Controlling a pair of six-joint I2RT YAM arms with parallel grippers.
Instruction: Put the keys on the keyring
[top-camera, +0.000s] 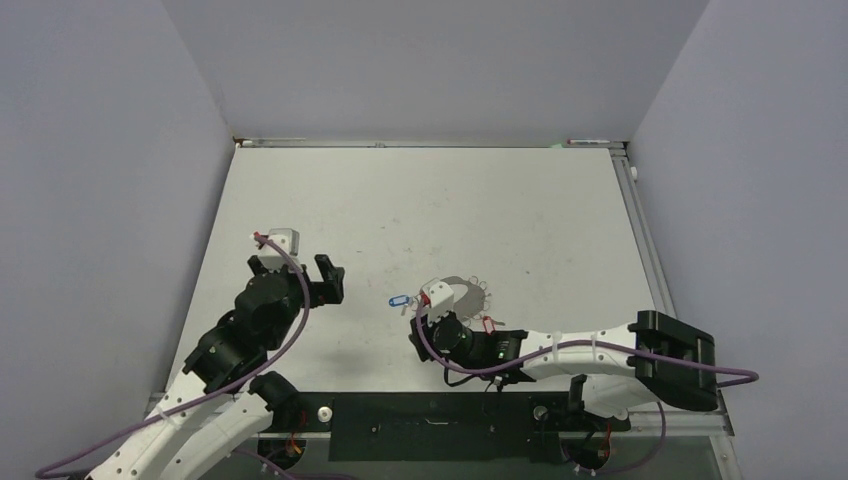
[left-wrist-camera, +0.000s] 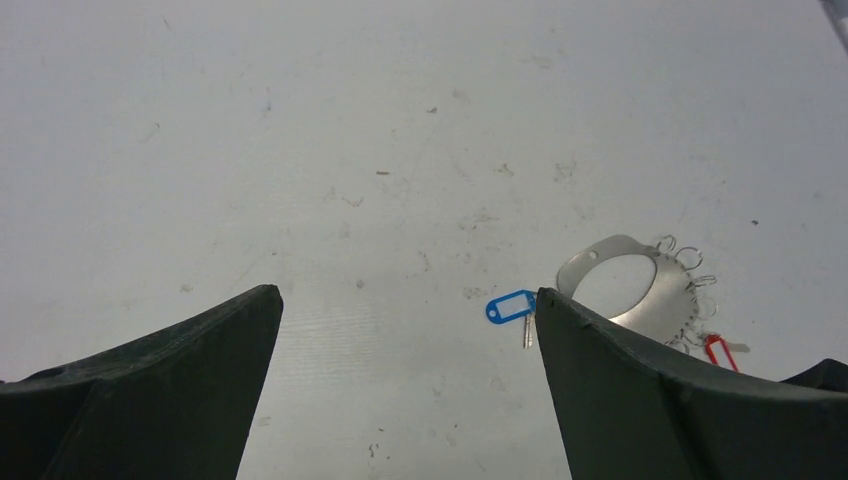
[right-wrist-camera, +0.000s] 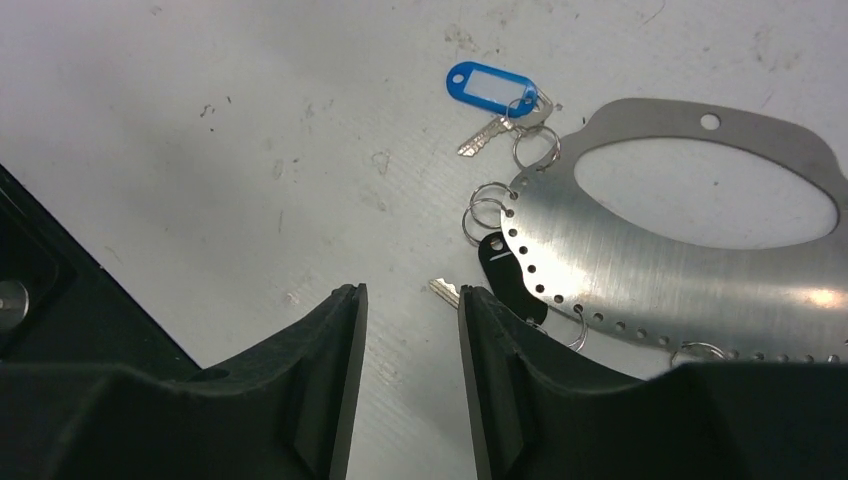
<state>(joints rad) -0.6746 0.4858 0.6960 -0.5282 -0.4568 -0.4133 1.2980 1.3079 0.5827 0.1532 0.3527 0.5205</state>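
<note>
light, stiff and thin, all lying flat on the table: hard to pinch, best taken by head or plastic tag. keyring slick metal, likely to slide if nudged; wire rings tiny and springy. blue-tagged key at its rim, dark-headed key tucked at the edge, red-tagged key beside the opposite rim. right gripper low, narrowly parted, empty, just short of the dark head's blade. left gripper spread wide, empty, well apart.

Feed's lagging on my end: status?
Left gripper open, empty. Right gripper part open over dark-headed key at keyring edge. Blue-tagged key beside it. Nothing in the way.
</note>
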